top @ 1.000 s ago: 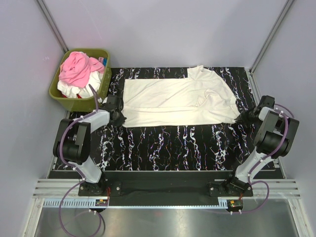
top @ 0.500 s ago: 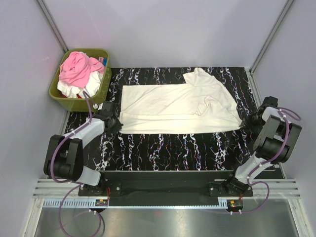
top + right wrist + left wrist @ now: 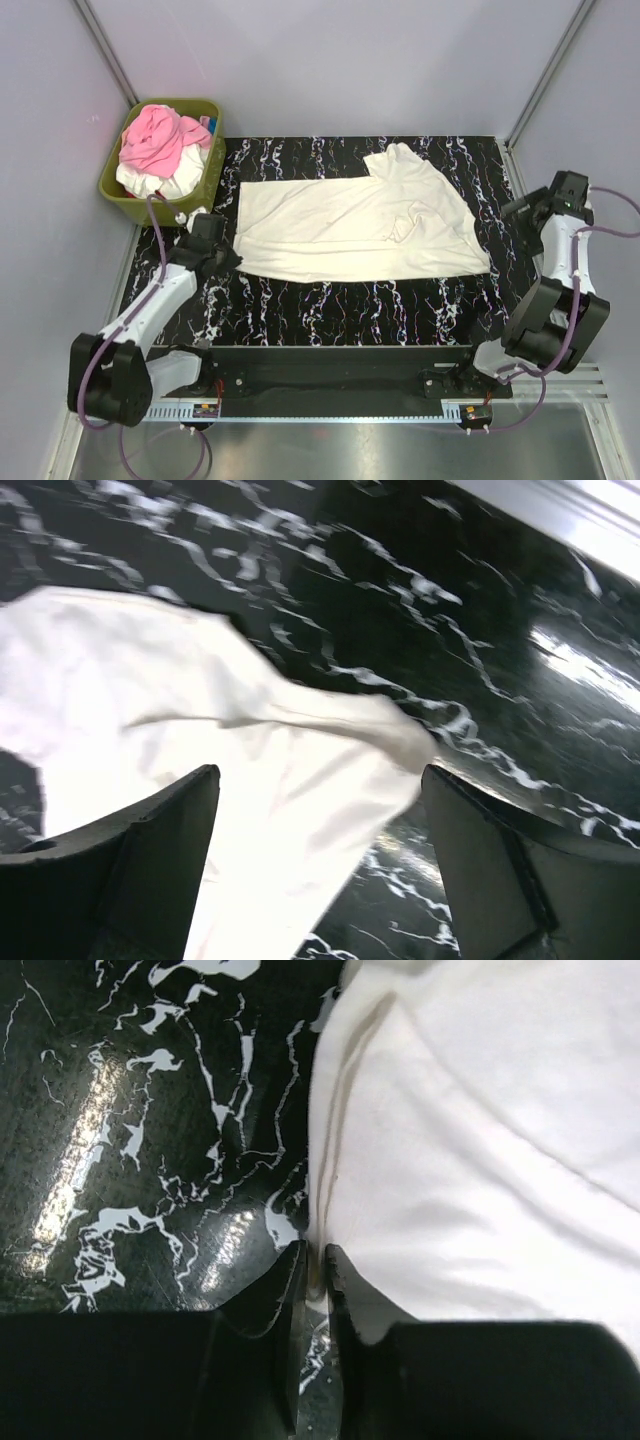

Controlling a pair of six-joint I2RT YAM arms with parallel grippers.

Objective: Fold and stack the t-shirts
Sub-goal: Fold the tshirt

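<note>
A white t-shirt lies spread flat on the black marbled mat, with one sleeve folded over at the right. My left gripper is at the shirt's near left corner. In the left wrist view its jaws stand only a thin slit apart, with the shirt's hem caught between the tips. My right gripper hangs above the shirt's right end. In the right wrist view it is wide open, and the shirt's corner lies loose on the mat below it.
A green bin at the back left holds a pink t-shirt on top of other crumpled clothes. Metal frame posts rise at both back corners. Both arm bases sit at the mat's near edge.
The shirt has slid a little toward the mat's near edge as my left arm drew back. My right gripper has opened, let go of the shirt's right corner and lifted away to the right.
</note>
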